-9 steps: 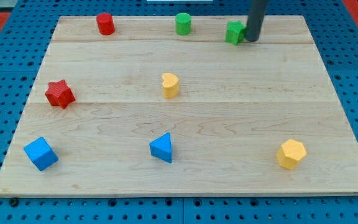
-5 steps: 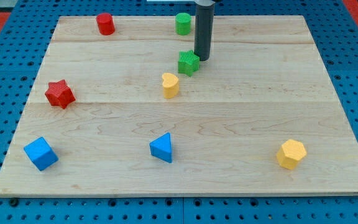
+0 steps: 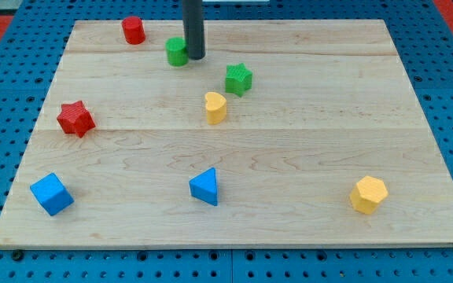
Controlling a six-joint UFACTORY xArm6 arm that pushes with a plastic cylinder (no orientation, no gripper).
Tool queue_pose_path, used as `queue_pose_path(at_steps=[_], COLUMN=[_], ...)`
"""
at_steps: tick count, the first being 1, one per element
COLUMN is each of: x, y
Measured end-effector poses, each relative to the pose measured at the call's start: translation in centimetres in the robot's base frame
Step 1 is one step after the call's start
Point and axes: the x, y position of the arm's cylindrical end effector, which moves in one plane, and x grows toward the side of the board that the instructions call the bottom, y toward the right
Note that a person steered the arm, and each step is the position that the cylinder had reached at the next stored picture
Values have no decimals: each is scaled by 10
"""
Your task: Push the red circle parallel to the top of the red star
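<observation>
- Your arm carries no gripper. It ends in a dark rod, so nothing is held or clamped.
- My tip (image 3: 194,57) rests on the wooden board (image 3: 305,157) near the view's top edge, left of centre.
- The green cylinder (image 3: 177,52) sits touching the tip on the view's left side.
- The red circle (image 3: 133,30) lies further to the view's left of the tip and slightly toward the view's top, apart from the green cylinder.
- The red star (image 3: 75,118) lies well to the view's left of the tip and toward the view's bottom, near the board's left edge.
- The green star (image 3: 239,79) lies to the view's right of the tip, a little lower.
- The yellow heart (image 3: 215,107) sits below the tip, just below the green star and to its left.
- The blue cube (image 3: 52,194), blue triangle (image 3: 204,187) and yellow hexagon (image 3: 368,194) lie far below the tip, along the view's bottom.
</observation>
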Motion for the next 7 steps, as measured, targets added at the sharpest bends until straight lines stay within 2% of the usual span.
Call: queue_pose_path(at_steps=[1, 2, 3, 4, 5, 6, 7], x=[-56, -55, -15, -26, -96, -97, -51], y=[15, -42, -23, -16, -8, -95, -155])
